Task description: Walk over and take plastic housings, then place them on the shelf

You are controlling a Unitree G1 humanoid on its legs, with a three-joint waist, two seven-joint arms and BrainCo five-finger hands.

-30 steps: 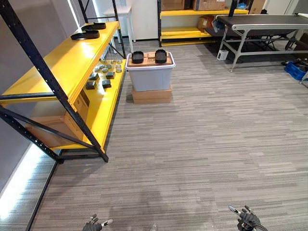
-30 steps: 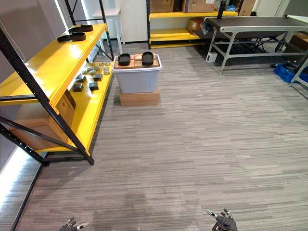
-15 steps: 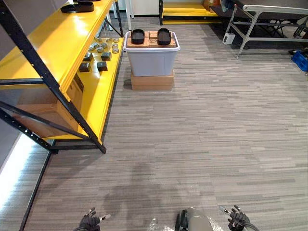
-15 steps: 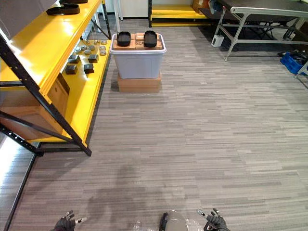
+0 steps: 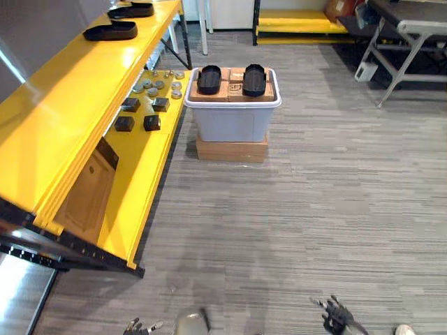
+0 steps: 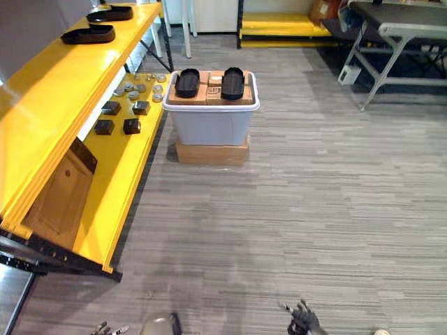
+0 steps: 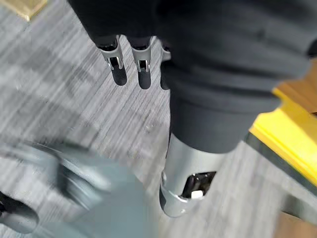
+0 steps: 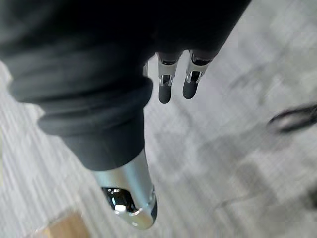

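Plastic housings (image 5: 209,79): two on the grey bin (image 5: 232,124), two on the shelf (image 5: 63,105).

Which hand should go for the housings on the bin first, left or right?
Left, marginally. Both hands hang open and empty, far from the grey bin. The left hand is on the side of the yellow shelf, so the left housing likely has a shorter carry. The right hand suits the right housing.

Two black housings (image 5: 110,31) are carried on the yellow shelf (image 5: 63,105), far ahead of the left hand (image 5: 134,326); small dark blocks (image 5: 151,123) are laid lower down.
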